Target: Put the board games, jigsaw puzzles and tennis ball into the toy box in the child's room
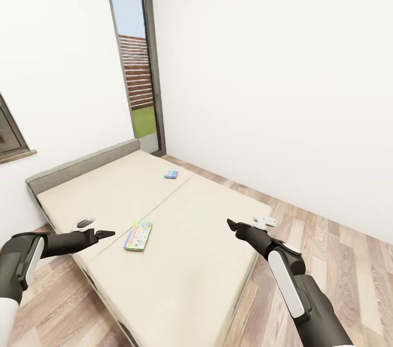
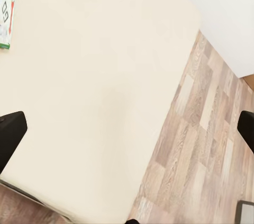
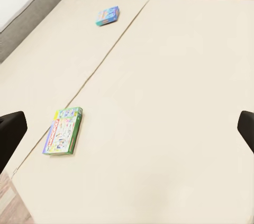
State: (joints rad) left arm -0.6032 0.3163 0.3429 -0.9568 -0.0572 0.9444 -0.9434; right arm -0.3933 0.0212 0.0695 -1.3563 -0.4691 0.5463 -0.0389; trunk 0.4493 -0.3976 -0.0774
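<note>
Two board games lie on the beige bed (image 1: 207, 281). The green-edged one with a white busy cover (image 1: 138, 236) rests near the mattress seam, just right of my left gripper (image 1: 107, 234). The small blue one (image 1: 171, 174) sits farther back, toward the window. My right gripper (image 1: 231, 223) hovers over the bed's right half, well right of the green-edged game. In the right wrist view both games show ahead, green-edged (image 3: 63, 130) and blue (image 3: 107, 16), with the fingertips (image 3: 10, 134) wide apart. The left wrist view shows the green-edged game (image 2: 6, 9) and spread fingertips (image 2: 10, 136). Both grippers are open and hold nothing.
A low grey headboard (image 1: 82, 164) runs along the left wall. A tall grey-framed window (image 1: 136, 63) stands in the corner behind the bed. Wood-plank floor (image 1: 338, 259) lies to the right of the bed, bounded by a white wall (image 1: 273, 74).
</note>
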